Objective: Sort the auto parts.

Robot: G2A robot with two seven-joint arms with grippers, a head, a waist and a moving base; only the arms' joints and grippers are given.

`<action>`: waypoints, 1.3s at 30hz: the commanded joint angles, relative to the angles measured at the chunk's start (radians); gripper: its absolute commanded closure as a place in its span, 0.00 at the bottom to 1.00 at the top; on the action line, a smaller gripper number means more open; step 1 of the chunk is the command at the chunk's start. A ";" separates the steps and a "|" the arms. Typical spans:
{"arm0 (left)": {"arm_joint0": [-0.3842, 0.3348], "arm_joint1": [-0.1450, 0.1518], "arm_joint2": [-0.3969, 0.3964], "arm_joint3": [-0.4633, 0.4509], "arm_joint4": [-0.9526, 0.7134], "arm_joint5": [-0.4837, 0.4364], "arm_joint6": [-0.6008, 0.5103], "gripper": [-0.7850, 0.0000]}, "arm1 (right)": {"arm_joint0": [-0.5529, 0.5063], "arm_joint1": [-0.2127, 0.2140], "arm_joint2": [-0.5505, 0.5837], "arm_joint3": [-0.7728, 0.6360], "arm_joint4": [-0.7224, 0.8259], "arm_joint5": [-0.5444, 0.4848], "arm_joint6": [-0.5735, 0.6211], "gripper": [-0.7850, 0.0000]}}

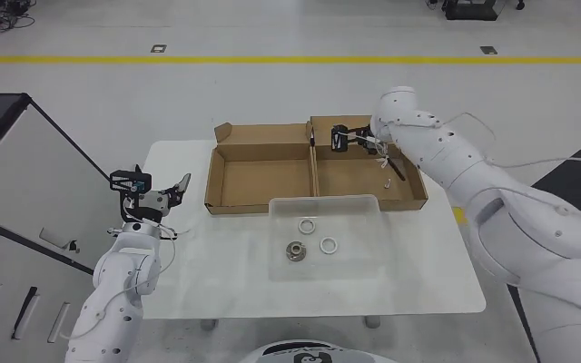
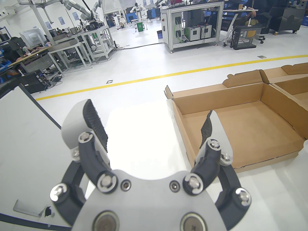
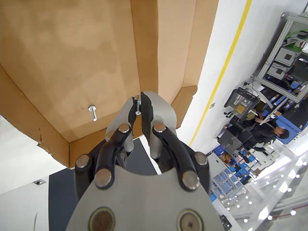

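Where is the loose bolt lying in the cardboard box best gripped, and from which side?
Probably across the shank, from straight above. The bolt lies flat on the floor of the cardboard box, hex head at one end, so the slim shank leaves both sides free to pinch, while the box walls close by hamper a sideways approach.

Matt brown cardboard box (image 3: 72, 37); shiny threaded metal bolt (image 3: 92, 112); clear glossy plastic tray (image 1: 322, 200); smooth white desk (image 1: 227, 272).
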 commanded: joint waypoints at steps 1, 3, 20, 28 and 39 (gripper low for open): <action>0.000 0.000 0.000 0.000 0.000 0.000 0.000 0.00 | -0.007 -0.015 -0.003 0.032 0.003 -0.004 -0.002 1.00; 0.000 0.000 0.000 0.000 0.000 0.000 0.000 0.00 | -0.012 -0.029 -0.008 0.059 -0.004 -0.007 -0.006 1.00; 0.000 0.000 0.000 0.000 0.000 0.000 0.000 0.00 | -0.051 -0.112 -0.013 0.265 -0.015 -0.063 -0.083 1.00; 0.000 0.000 0.000 0.000 0.000 0.000 0.000 0.00 | -0.066 -0.138 -0.010 0.322 -0.016 -0.079 -0.105 1.00; 0.000 0.000 0.000 0.000 0.000 0.000 0.000 0.00 | -0.082 -0.167 -0.005 0.380 -0.019 -0.092 -0.118 1.00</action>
